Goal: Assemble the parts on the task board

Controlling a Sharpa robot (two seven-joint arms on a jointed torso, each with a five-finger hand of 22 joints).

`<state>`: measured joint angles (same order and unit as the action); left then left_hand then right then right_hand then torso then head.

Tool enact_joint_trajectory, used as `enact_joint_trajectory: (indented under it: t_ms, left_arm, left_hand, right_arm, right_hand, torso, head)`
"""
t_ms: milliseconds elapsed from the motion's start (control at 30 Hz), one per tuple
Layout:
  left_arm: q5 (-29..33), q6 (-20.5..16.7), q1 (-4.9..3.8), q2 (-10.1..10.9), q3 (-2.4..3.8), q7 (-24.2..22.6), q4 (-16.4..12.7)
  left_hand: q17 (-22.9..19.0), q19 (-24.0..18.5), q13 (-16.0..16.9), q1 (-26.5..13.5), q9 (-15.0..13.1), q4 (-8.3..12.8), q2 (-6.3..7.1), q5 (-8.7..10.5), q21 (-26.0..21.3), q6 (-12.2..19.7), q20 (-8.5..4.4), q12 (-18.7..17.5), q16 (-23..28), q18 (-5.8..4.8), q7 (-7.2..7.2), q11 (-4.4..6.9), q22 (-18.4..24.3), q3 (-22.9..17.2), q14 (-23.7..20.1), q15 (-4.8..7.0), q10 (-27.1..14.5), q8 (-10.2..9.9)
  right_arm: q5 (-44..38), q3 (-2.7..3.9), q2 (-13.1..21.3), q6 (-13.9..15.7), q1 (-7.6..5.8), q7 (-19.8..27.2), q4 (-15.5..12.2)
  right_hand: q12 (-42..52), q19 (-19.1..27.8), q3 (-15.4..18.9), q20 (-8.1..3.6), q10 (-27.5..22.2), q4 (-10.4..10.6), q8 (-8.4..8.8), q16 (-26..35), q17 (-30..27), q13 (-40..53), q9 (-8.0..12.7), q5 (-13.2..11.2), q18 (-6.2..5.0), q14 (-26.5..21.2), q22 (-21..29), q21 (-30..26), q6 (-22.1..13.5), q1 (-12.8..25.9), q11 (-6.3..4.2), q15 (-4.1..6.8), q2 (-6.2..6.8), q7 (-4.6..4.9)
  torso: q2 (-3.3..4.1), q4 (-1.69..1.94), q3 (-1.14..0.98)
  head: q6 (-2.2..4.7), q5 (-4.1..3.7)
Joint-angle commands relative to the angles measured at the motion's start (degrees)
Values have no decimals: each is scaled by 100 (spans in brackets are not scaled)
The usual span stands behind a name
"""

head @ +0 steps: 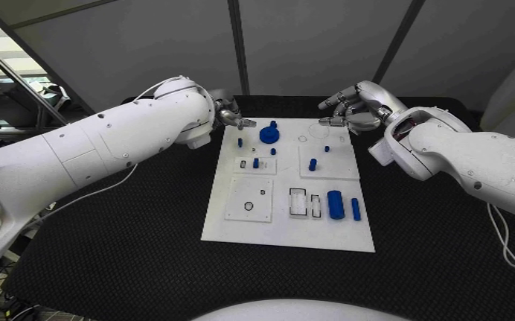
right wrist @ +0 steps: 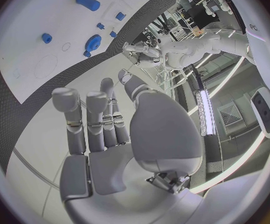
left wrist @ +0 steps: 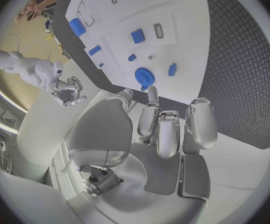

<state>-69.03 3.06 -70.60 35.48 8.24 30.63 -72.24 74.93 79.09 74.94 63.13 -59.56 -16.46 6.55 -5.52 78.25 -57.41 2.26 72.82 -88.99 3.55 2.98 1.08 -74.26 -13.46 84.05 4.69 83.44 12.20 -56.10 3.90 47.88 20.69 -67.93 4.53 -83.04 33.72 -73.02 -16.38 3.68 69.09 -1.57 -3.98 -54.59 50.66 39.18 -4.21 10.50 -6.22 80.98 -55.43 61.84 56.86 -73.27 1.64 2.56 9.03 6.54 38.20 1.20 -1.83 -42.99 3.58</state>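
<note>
The white task board [head: 281, 220] lies in the middle of the black table. A round blue gear-like part [head: 269, 135] stands near its far edge, with small blue pegs [head: 312, 164] close by. A thick blue cylinder [head: 336, 204] and a slim blue piece [head: 355, 208] lie at the near right. My left hand [head: 232, 118] hovers by the board's far left corner, fingers closed and holding nothing; in its wrist view the hand [left wrist: 166, 129] points toward the gear [left wrist: 144, 76]. My right hand [head: 347, 110] hangs over the far right corner, its fingers [right wrist: 88, 119] extended and holding nothing.
Empty cut-outs [head: 299, 202] mark the near half of the board. Black table surface [head: 129, 246] surrounds the board on all sides. A cable [head: 91, 191] trails below my left arm at the table's left edge.
</note>
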Motion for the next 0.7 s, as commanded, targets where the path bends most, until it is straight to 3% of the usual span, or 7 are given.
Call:
enact_joint_trajectory:
  t_ms: [33, 233, 500, 700]
  left_arm:
    - [61, 513, -60, -130, -11, -70, 371]
    - [62, 751, -113, -388, -89, -139, 975]
    - [62, 995, -123, -642, -220, -182, 1487]
    - [61, 1069, -111, -798, -270, -247, 1776]
  left_hand:
    - [1385, -53, 855, 51, 89, -7, 5, 32, -31, -16, 2, -14, 33, 63, 30, -39, 18, 46, 555, -58, -16, -51]
    - [1399, -49, 865, 54, 160, -13, -13, 51, -37, -44, 12, 13, 18, 64, 35, -45, 16, 63, 559, -65, -6, -83]
    - [1420, -40, 875, 57, 201, -13, -52, 54, -33, -68, 17, 39, -6, 62, 34, -45, 5, 62, 566, -68, 3, -98]
    - [1433, -34, 880, 47, 225, -16, -70, 63, -30, -83, 20, 53, -20, 61, 35, -46, -1, 68, 571, -69, 8, -105]
  right_arm:
    - [22, 5, -20, 4, -11, 54, 8]
    - [22, 4, -45, -4, -11, 52, 26]
    - [22, 4, -69, -11, -11, 54, 38]
    - [22, 4, -82, -14, -10, 58, 39]
  right_hand:
    - [34, -39, 5, 7, 13, 39, 26, 14, -8, -8, 7, 31, -109, 28, 6, -21, 35, 58, -10, 2, 4, -8]
    - [34, -39, 5, 7, 13, 39, 26, 14, -8, -8, 7, 31, -109, 28, 6, -21, 35, 58, -10, 2, 4, -8]
    - [34, -39, 5, 7, 13, 39, 26, 14, -8, -8, 7, 31, -109, 28, 6, -21, 35, 58, -10, 2, 4, -8]
    - [34, -39, 5, 7, 13, 39, 26, 14, -8, -8, 7, 31, -109, 28, 6, -21, 35, 58, -10, 2, 4, -8]
  torso:
    - [9, -11, 1]
    - [15, -5, 6]
    - [12, -6, 9]
    - [9, -10, 5]
  head:
    - [17, 9]
    - [22, 14]
    - [-2, 27]
    - [-4, 41]
